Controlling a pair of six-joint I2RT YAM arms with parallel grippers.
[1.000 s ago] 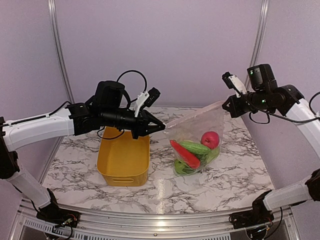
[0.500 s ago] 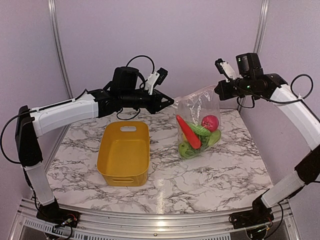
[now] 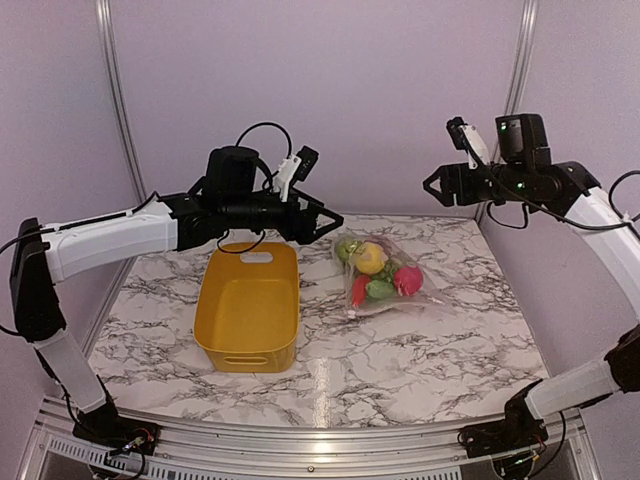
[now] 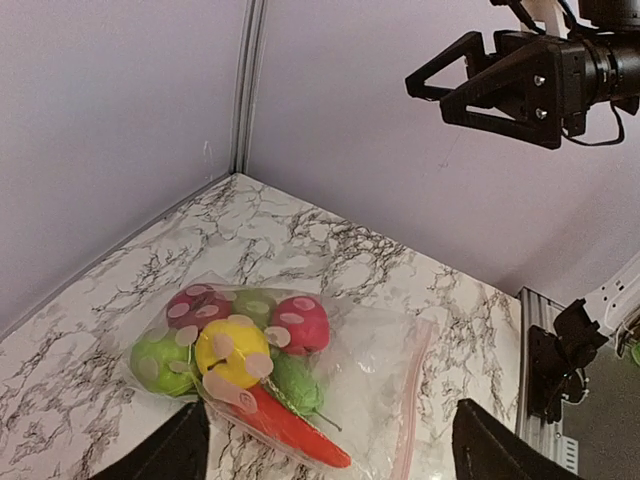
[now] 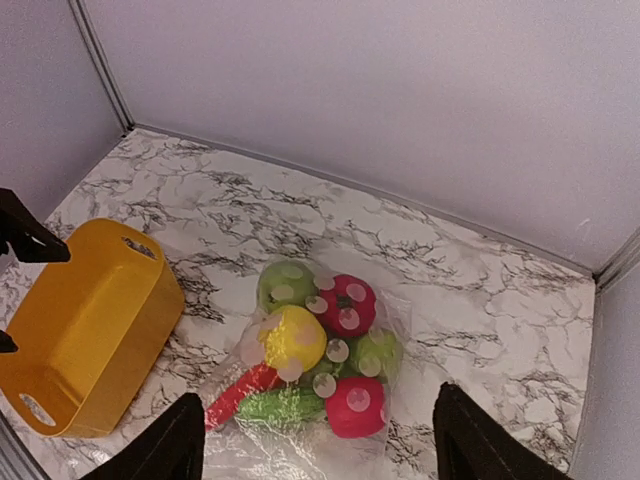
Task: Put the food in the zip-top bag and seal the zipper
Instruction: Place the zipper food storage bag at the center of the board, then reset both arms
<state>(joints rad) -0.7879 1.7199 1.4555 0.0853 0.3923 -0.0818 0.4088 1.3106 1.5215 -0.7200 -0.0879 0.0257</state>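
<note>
The zip-top bag [image 3: 385,275] lies flat on the marble table, right of the yellow tub. It holds the food: a yellow lemon [image 5: 293,338], red apples [image 5: 345,300], a green cucumber [image 5: 280,405] and a red-orange carrot [image 4: 295,430]. The pale pink zipper [image 4: 412,390] runs along the bag's right edge in the left wrist view. My left gripper [image 3: 332,225] hangs open above and left of the bag, holding nothing. My right gripper [image 3: 430,190] hangs open above and right of it, also holding nothing. Both wrist views look down on the bag between wide-spread fingers [image 4: 165,455] [image 5: 155,450].
A yellow plastic tub [image 3: 250,305] stands left of the bag, with nothing in it. Pale walls with metal posts [image 3: 112,90] close in the back and sides. The table's front rail [image 3: 320,440] carries both arm bases.
Both grippers have opened and let go of the bag's mouth. The bag, hanging between them before, has dropped and now lies on the table. The grippers are still about as far apart.
</note>
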